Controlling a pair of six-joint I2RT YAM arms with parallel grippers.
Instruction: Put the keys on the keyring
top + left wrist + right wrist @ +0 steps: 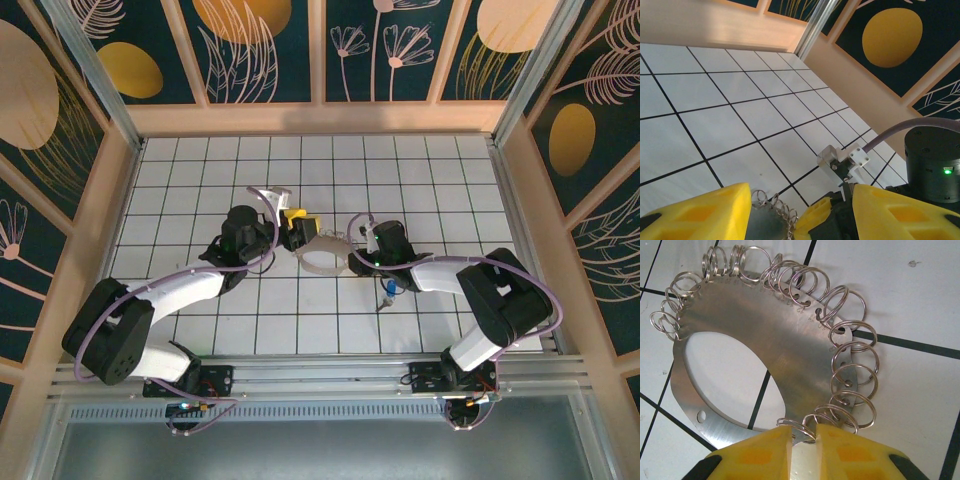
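The keyring (322,262) is a flat silvery loop strung with many small wire rings, lying between my two grippers at the middle of the tiled floor. My right gripper (804,432) is slightly open at the near rim of the keyring (755,330), not yet pinching the plate among the rings. My left gripper (800,210) stands open, with the keyring's (762,222) far edge and a yellow finger of the right gripper in view beyond its fingers. The key (386,293), blue-headed, lies on the floor just beside the right forearm, apart from both grippers (298,232) (354,254).
Wooden walls (110,220) with painted panels close in the white tiled floor (420,180) on three sides. An aluminium rail (320,372) runs along the near edge by the arm bases. The right arm's wrist (932,160) is close to my left gripper.
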